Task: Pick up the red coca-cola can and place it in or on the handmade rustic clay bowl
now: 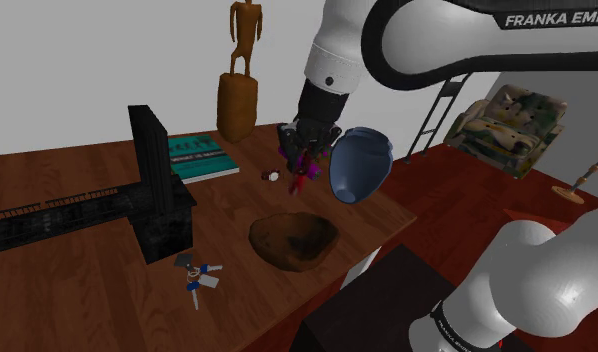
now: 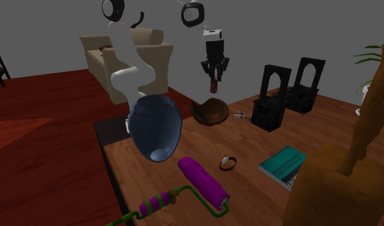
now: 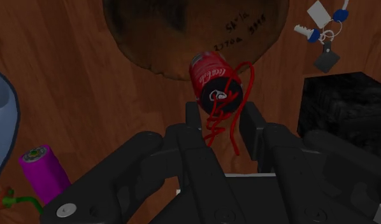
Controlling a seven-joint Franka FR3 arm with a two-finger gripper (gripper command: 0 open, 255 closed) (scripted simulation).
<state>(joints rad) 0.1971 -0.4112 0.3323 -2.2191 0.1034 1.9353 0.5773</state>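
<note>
Jaws pinch the red can above the rim of the bowl; dropped now, it could bounce off the bench.

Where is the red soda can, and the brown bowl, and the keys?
red can (image 3: 206,70): wrist view, on its red side.
brown bowl (image 1: 293,240): shoulder view, on its bare inside.
keys (image 3: 326,59): wrist view, on the dark tag.
</note>
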